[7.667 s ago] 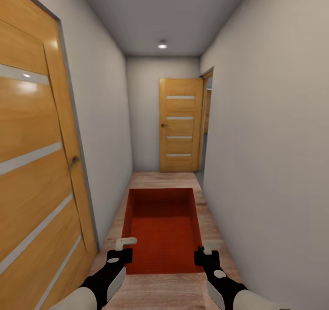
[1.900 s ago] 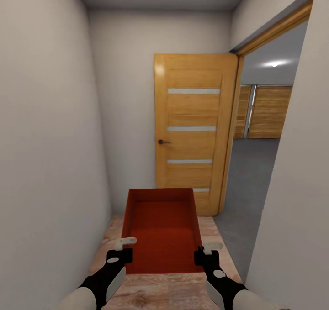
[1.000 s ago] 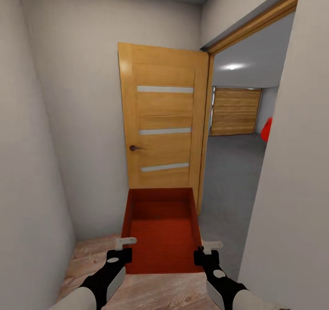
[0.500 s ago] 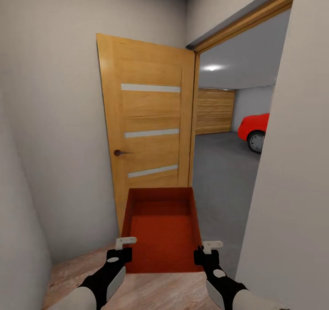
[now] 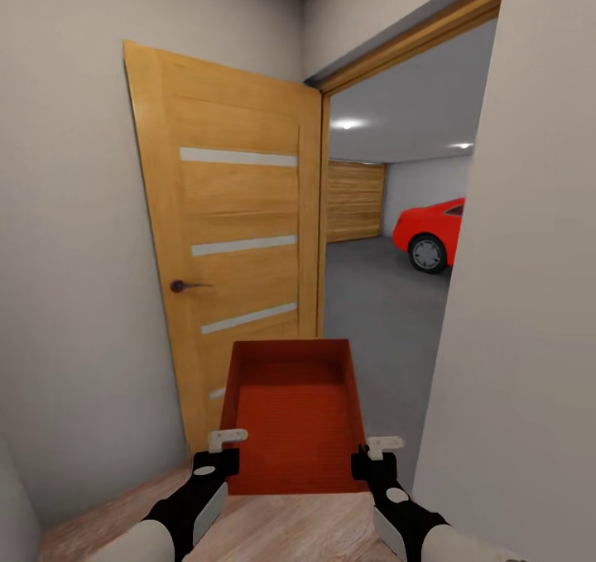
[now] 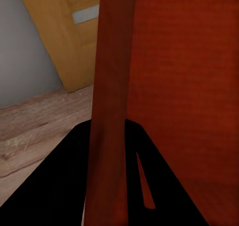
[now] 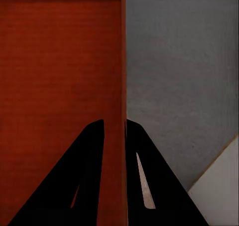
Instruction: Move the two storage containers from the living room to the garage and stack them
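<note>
One orange-red storage container point(image 5: 290, 417) hangs in front of me, open side up and empty. My left gripper point(image 5: 225, 442) is shut on its left wall point(image 6: 112, 101) near the close corner. The right gripper point(image 5: 381, 446) is shut on the right wall point(image 7: 123, 86) in the same way. Beyond the doorway lies the garage with its dark grey floor point(image 5: 372, 297) and a red car point(image 5: 430, 231). I stand in a hallway on light wood planks point(image 5: 273, 529).
An open wooden door point(image 5: 232, 239) with a dark handle leans against the left wall. A pale wall edge point(image 5: 513, 297) bounds the doorway on the right, close to the container. A wooden garage door point(image 5: 354, 200) shows at the far end.
The view has swung right toward the doorway, so the door slid left and more of the car shows. The container and both grippers keep the same hold.
</note>
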Motion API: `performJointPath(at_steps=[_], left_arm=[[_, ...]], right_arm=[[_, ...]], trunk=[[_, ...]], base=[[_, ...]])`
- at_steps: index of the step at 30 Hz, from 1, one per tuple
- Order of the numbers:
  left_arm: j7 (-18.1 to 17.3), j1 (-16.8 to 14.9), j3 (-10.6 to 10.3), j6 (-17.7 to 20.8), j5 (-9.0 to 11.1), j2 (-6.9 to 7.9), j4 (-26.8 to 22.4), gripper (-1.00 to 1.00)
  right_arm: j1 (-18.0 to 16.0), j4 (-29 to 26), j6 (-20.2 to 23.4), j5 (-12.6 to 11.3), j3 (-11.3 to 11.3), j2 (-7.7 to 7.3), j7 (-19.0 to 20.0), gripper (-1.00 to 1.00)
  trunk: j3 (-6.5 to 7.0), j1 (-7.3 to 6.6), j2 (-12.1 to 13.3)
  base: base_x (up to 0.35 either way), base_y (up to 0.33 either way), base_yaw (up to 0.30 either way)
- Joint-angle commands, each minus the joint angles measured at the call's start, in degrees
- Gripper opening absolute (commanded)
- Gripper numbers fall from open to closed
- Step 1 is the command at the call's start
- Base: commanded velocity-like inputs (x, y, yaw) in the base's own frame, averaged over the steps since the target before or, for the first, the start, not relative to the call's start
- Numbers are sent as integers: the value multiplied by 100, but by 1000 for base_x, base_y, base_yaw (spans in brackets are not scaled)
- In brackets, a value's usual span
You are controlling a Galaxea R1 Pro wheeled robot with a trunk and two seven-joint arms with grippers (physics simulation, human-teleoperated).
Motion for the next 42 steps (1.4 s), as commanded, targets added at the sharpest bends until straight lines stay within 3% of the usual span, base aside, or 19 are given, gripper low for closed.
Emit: performJointPath(at_steps=[1, 8, 18, 28, 42], left_arm=[[66, -9, 258, 25, -57, 43, -34, -100], [66, -10, 254, 25, -57, 43, -34, -100], [66, -11, 255, 25, -55, 43, -28, -100], [66, -11, 256, 25, -55, 43, -33, -100], [58, -13, 266, 25, -52, 43, -34, -100]], right_arm=[[-3, 65, -24, -75, -47, -26, 6, -100], [-3, 65, -25, -75, -47, -21, 6, -100], [-3, 65, -25, -66, -47, -23, 18, -100], [-3, 65, -25, -72, -47, -21, 15, -100], [-3, 65, -27, -72, -47, -21, 15, -100]], trunk=[[-9, 1, -7], [-9, 1, -7], [-9, 1, -7], [-9, 1, -7], [-9, 1, -7]], base=[[6, 4, -286], [52, 1, -273], [292, 59, -83], [296, 183, -275], [146, 126, -285]])
